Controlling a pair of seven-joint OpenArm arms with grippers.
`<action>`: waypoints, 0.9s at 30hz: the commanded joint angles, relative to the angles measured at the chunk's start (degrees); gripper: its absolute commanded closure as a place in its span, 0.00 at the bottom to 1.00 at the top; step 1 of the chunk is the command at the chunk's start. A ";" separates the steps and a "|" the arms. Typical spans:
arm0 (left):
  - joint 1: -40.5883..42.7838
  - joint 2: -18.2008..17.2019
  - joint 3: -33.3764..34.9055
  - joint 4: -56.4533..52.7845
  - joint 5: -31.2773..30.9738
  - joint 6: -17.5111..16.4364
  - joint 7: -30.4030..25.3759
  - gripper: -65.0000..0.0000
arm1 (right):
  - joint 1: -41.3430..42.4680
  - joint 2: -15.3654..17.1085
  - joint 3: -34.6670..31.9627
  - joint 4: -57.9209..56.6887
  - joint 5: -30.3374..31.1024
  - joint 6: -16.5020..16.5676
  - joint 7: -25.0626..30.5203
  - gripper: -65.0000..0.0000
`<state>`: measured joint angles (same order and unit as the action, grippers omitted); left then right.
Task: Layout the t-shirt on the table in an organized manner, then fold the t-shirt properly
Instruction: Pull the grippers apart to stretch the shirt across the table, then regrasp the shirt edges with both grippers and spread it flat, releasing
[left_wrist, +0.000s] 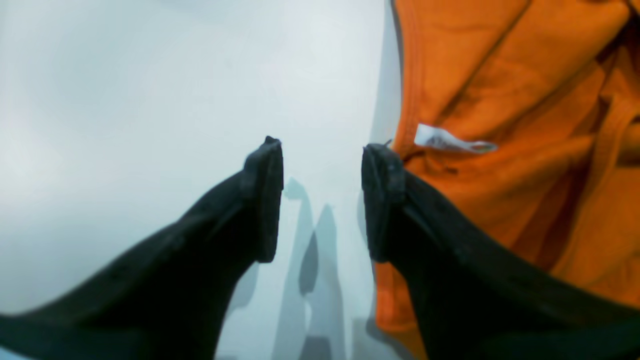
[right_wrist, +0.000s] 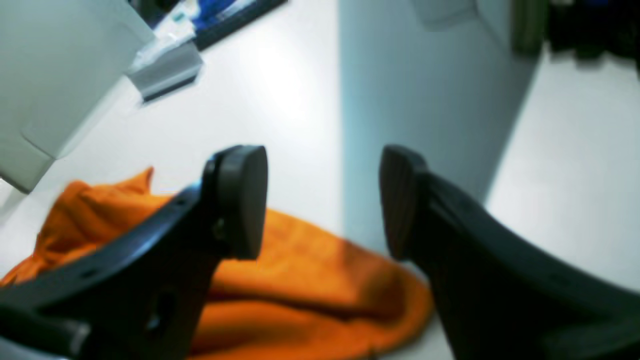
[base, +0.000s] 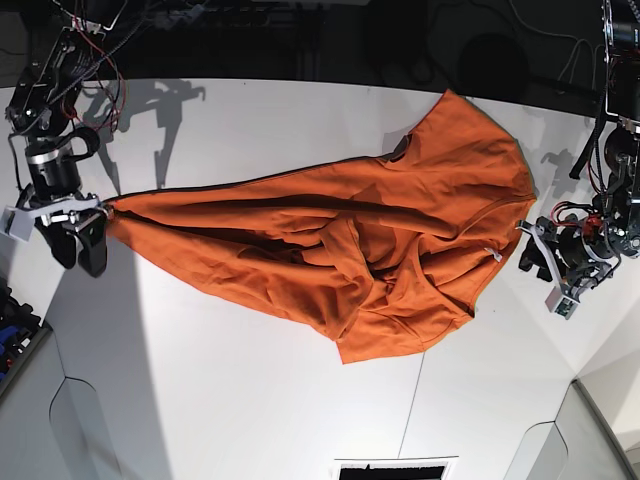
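Overall, the white bench (base: 250, 400) fills most of the base view, crossed by a thin dark seam and bounded at the far edge by a dark background with cabling. Spread rumpled across its middle lies the orange t-shirt (base: 380, 240), stretched from one side to the other, its small white tag (left_wrist: 450, 141) visible near the collar side. At the shirt's edge beside the tag, the left pincer (left_wrist: 322, 195) stands parted and holds nothing. At the opposite tip, the right pincer (right_wrist: 322, 200) stands wide apart, also holding nothing.
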<state>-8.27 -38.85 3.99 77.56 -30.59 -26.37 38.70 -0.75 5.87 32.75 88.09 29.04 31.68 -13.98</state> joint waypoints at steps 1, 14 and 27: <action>-1.09 -0.52 -0.59 0.79 -0.50 -0.42 -1.95 0.56 | 2.03 0.46 -1.33 0.98 -0.48 0.55 0.87 0.46; -1.53 6.25 -0.59 0.44 2.19 -1.27 -3.26 0.56 | 12.76 0.44 -24.26 -11.04 -17.31 -6.49 0.22 0.46; -1.86 6.78 -0.57 -3.74 5.81 -0.33 -4.20 0.56 | 13.86 -3.50 -27.67 -19.30 -24.92 -6.73 0.22 0.46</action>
<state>-8.93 -31.22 3.99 73.08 -24.45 -27.09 35.40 11.68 2.04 4.99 68.14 4.27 25.10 -13.30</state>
